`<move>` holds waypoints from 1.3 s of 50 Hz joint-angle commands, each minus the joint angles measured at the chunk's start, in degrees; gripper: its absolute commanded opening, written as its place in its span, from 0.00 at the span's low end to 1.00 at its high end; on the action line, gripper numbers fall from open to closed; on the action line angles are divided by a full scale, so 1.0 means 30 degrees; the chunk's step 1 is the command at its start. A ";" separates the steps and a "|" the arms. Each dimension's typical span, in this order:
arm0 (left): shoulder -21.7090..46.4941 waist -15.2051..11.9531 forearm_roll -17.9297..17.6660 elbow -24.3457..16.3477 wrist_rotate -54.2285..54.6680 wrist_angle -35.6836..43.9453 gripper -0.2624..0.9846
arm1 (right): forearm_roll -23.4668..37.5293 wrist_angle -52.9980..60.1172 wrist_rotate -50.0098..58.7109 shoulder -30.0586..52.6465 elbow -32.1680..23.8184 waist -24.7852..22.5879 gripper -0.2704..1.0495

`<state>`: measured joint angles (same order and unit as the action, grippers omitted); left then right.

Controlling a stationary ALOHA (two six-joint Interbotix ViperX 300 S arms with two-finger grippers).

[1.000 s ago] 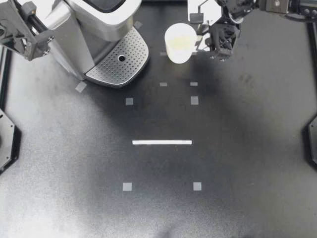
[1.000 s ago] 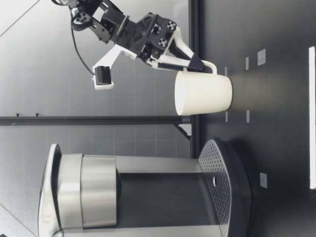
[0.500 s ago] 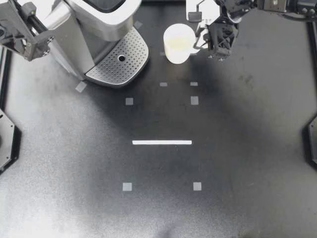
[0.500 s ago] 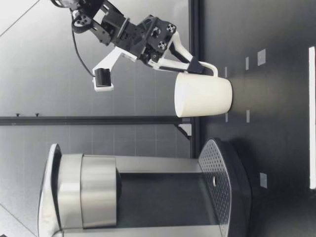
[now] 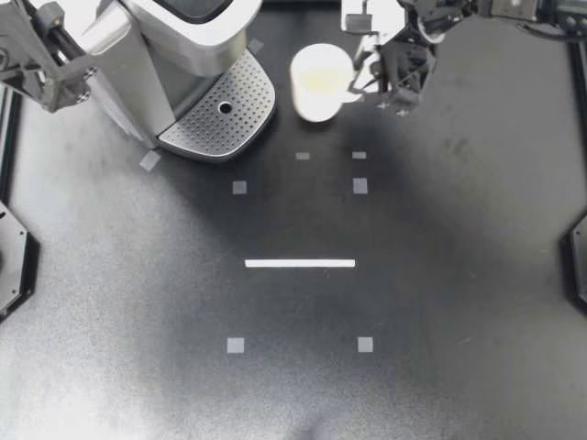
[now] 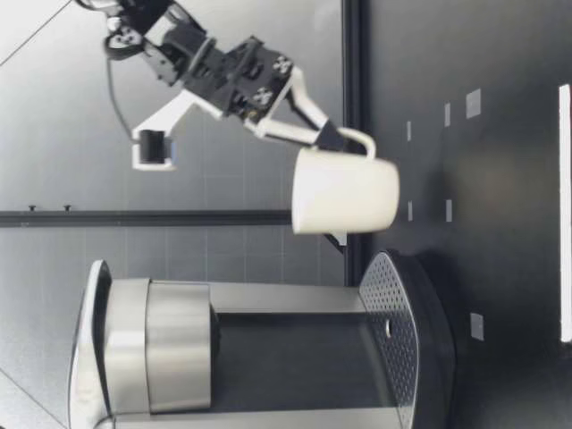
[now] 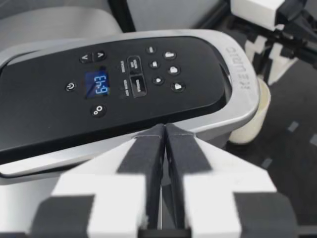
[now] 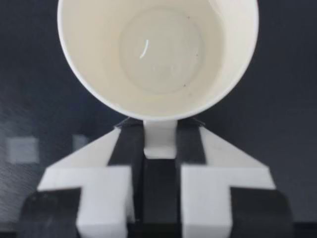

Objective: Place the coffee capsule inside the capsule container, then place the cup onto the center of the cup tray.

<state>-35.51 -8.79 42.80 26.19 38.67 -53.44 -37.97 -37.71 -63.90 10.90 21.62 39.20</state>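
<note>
Gripping cup [image 5: 318, 81], handle [image 8: 159, 139] half-hidden: right hand [image 5: 363, 85]

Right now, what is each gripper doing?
Left gripper: closed, empty.
Right gripper: closed on the cup by its handle.

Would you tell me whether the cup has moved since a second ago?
Yes. The cup has risen farther from the table and shifted toward the cup tray.

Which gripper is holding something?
My right gripper, shut on the cup by its handle; my left gripper is shut empty beside the coffee machine.
</note>
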 commanded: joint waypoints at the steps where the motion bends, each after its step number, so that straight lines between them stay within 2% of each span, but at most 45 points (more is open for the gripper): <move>1: -0.0264 0.0029 0.0117 -0.0146 0.0059 0.0176 0.32 | -0.0381 0.0029 0.0088 -0.0850 -0.0674 -0.0498 0.28; 11: -0.0293 0.0029 0.0117 -0.0029 0.0146 0.0176 0.32 | -0.0527 0.0234 0.0410 -0.0205 -0.1611 -0.1436 0.28; 29: -0.0439 0.0029 0.0117 0.0234 0.0352 0.0176 0.32 | -0.0527 0.0234 0.0791 0.1318 -0.3486 -0.1846 0.28; 65: -0.0527 0.0029 0.0117 0.0410 0.0322 0.0117 0.32 | -0.0469 0.0293 0.0703 0.2812 -0.5244 -0.2285 0.28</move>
<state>-36.65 -8.79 42.80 28.13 39.55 -53.26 -39.29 -37.27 -61.70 20.48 7.73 33.05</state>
